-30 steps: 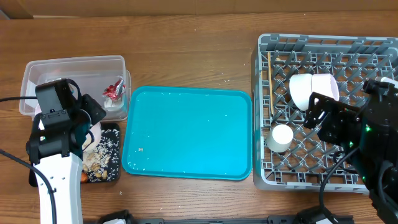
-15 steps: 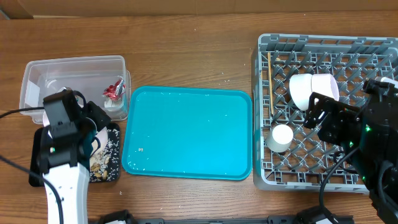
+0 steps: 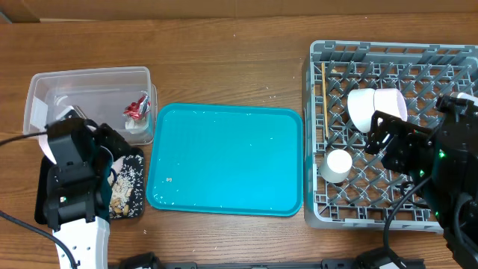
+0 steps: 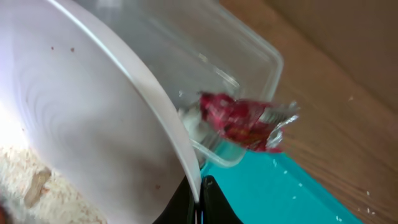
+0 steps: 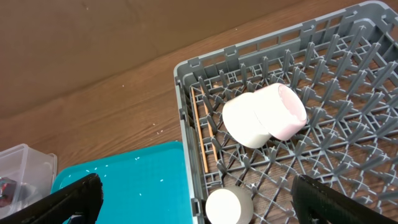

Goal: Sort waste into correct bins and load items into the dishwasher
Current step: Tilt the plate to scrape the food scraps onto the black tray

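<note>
Overhead view, upper left: I record the clear rectangular plastic tub [image 3: 89, 82] holding a crumpled red wrapper [image 3: 136, 109] with a crumpled white-silver scrap [image 3: 138, 124] just beside it. Directly below the tub, the shallow black rectangular tray [image 3: 139, 211] carries beige food crumbs [image 3: 127, 179].

On the left wrist camera, my left gripper [image 4: 200, 205] is pinched tight on the rim of the white round plate [image 4: 81, 112]. The plate is steeply tilted above the crumbs, with its edge near the tub's corner.

The large teal tray [image 3: 224, 164] at centre bears a few pale specks.

The large square grey plastic dish rack [image 3: 388, 46] at right contains:
- a white bowl [image 3: 364, 108] and a pale pink bowl [image 3: 393, 101], nested together on their sides;
- a small white cup [image 3: 336, 164] near the left wall;
- two thin wooden chopsticks [image 3: 324, 101] along that wall.

My right gripper [image 5: 196, 186] hovers over the rack, fingers spread wide, holding nothing.
</note>
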Motion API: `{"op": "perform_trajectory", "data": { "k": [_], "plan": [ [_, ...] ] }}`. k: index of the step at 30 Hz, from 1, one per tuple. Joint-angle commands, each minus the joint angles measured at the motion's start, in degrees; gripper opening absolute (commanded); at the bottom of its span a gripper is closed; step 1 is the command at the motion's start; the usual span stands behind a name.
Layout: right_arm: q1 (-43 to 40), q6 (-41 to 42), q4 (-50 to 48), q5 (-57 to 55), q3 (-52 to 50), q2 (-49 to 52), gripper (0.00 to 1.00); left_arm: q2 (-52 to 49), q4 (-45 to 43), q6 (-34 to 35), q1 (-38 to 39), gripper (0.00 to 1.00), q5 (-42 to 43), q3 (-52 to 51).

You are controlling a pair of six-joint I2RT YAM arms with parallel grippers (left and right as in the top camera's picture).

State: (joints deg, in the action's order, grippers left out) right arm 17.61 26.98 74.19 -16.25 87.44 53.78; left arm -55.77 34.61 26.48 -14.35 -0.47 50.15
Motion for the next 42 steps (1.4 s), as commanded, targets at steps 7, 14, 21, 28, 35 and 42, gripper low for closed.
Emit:
{"op": "perform_trajectory", "data": {
  "k": [7,14,21,28,35,42],
  "plan": [
    [-0.37,0.09,-0.31,0.07,1.07,-0.13,1.00,-0.72,-0.68,-5.38,0.11,0.04,-1.29,-1.79],
    [-0.37,0.09,-0.31,0.07,1.07,-0.13,1.00,-0.55,0.94,-4.57,0.15,0.04,1.27,-1.68],
    [-0.37,0.09,-0.31,0.07,1.07,-0.13,1.00,-1.20,-0.46,-8.90,0.24,0.04,4.33,-1.73],
    [-0.37,0.09,-0.31,0.07,1.07,-0.13,1.00,-2.14,-1.77,-11.32,0.28,0.04,13.79,-1.53],
    [-0.37,0.09,-0.31,0.07,1.07,-0.13,1.00,-1.84,1.38,-7.63,0.63,0.04,9.84,-1.25],
    [-0.37,0.09,-0.31,0.07,1.07,-0.13,1.00,-0.98,4.87,-9.44,1.27,0.04,16.48,-0.35]
  ]
}}
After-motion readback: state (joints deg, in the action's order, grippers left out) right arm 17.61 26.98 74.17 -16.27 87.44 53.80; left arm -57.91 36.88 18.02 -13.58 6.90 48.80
